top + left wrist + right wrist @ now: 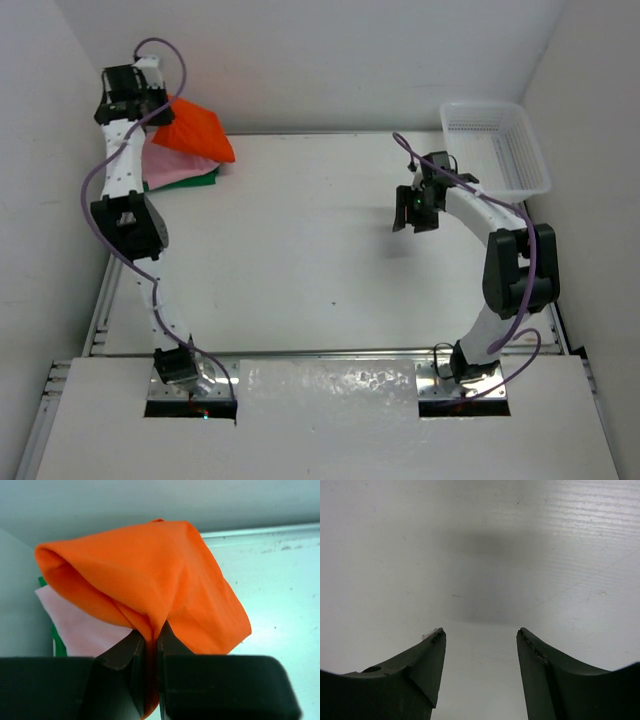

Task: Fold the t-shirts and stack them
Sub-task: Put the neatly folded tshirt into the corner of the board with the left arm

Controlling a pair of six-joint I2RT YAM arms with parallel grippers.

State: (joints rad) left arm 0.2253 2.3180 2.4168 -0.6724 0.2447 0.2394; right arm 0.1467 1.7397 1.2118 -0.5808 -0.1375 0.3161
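The orange t-shirt (196, 129) hangs bunched at the table's far left corner, over the pale pink t-shirt (178, 163) and the green t-shirt (190, 181), which lie flat in a stack. My left gripper (152, 112) is shut on a fold of the orange t-shirt (145, 575); the cloth is pinched between its fingertips (135, 647) and drapes forward. Pink cloth (82, 627) and a green edge (58, 645) show beneath it. My right gripper (416, 213) hovers open over bare table right of centre; nothing lies between its fingers (427, 657) in the wrist view.
A white lattice basket (497, 143) stands at the far right corner, just behind the right arm. White walls close in the table on the left, back and right. The stack sits tight against the left wall (20, 605).
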